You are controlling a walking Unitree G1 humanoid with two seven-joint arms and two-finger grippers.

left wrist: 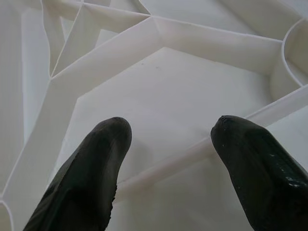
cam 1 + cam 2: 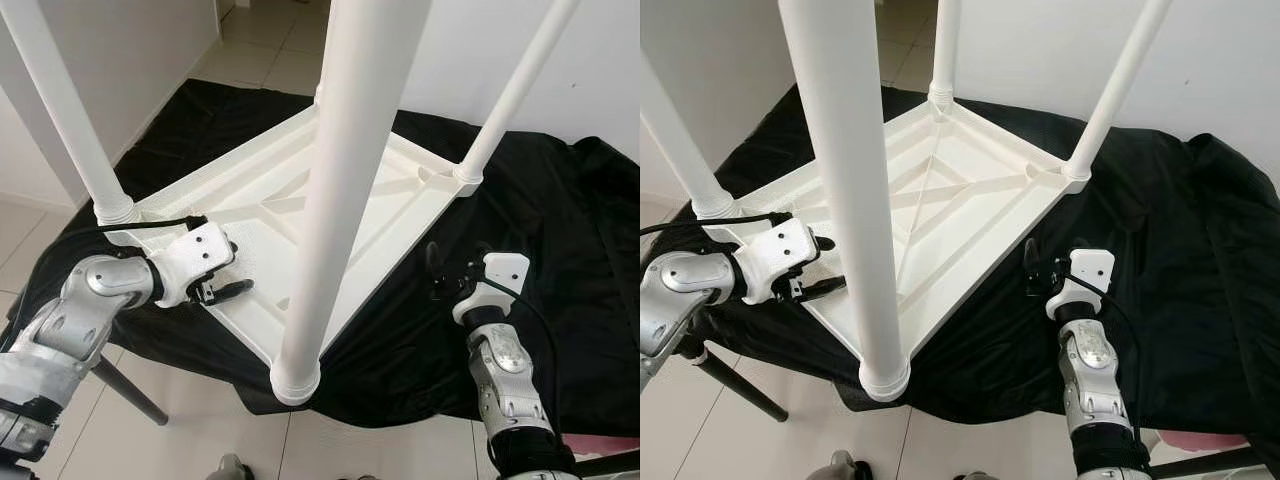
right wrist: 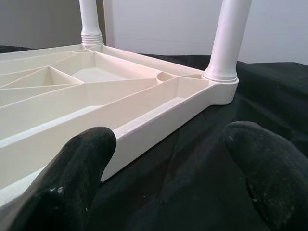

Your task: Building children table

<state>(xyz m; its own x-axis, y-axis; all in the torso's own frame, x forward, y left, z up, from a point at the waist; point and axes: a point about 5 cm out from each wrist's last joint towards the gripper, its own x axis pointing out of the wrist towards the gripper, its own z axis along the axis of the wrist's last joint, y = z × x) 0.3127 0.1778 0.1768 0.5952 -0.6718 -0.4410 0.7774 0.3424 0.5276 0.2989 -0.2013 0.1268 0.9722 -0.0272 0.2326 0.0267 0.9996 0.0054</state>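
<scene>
A white plastic children's table [image 2: 300, 200] lies upside down on a black cloth [image 2: 560, 230], its ribbed underside facing up. Four white legs stand up from its corners: the near leg [image 2: 340, 180], the left leg [image 2: 70, 110], the right leg [image 2: 515, 90] and the far leg [image 2: 945, 50]. My left gripper [image 2: 232, 268] hovers open over the near-left part of the underside, a thin rib between its fingers [image 1: 91, 173]. My right gripper [image 2: 450, 268] is open just above the cloth, beside the table's right edge and pointing at that rim [image 3: 159, 120].
The cloth drapes over a low raised surface; a dark slanted support leg [image 2: 130, 388] shows under its near-left side. Pale tiled floor [image 2: 200, 440] lies below, with white walls at the back [image 2: 600, 60]. A pink object [image 2: 1200, 440] sits at the lower right.
</scene>
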